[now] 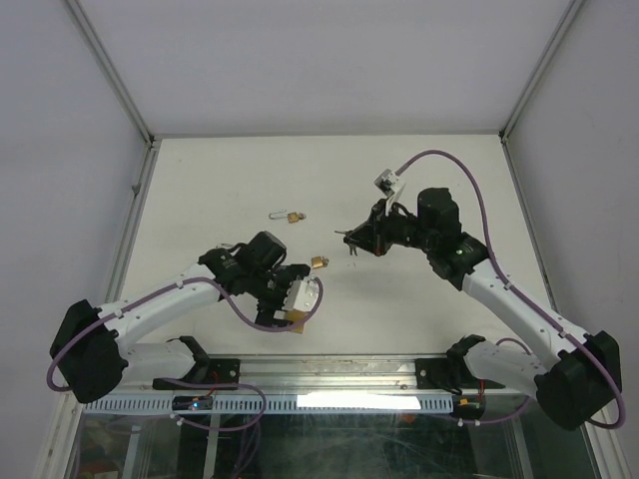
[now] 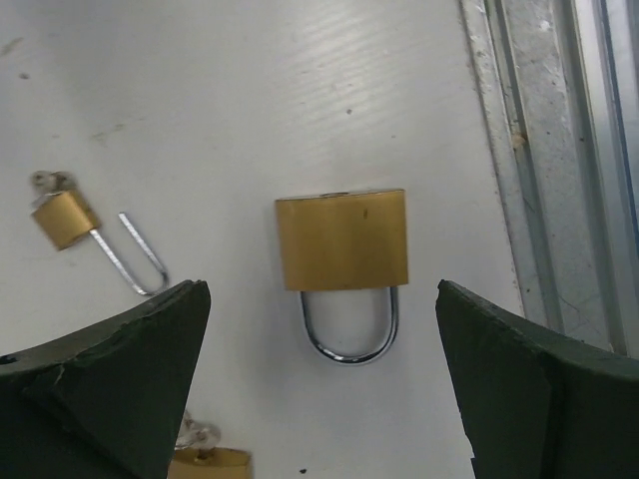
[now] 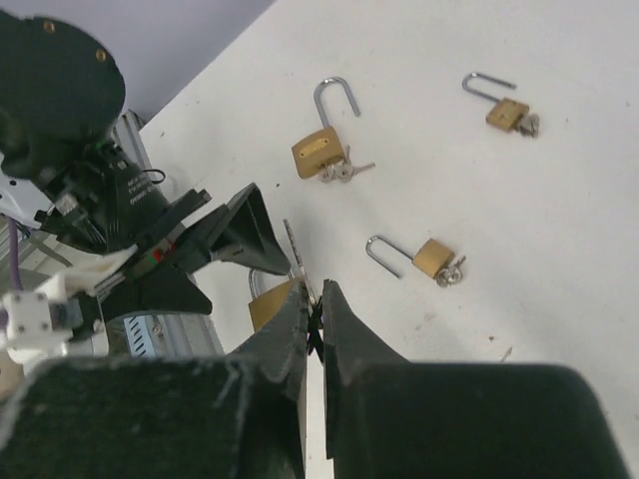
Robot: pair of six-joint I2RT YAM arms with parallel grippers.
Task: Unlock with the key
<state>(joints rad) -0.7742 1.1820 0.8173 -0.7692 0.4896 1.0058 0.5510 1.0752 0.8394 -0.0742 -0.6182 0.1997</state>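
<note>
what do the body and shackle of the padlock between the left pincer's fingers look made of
The body looks like brass: satin gold with a dull, even sheen. The shackle is probably steel, chrome-bright, with mirror-like glints along its curve.

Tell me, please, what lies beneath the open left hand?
A brass padlock lies flat on the table, untouched, framed by the left hand. A second padlock nearer the wrist is mostly covered by one finger.

White table (image 1: 419,180), shut brass padlock (image 2: 342,239) lying flat, small open padlock (image 2: 65,220) lying near it
</note>
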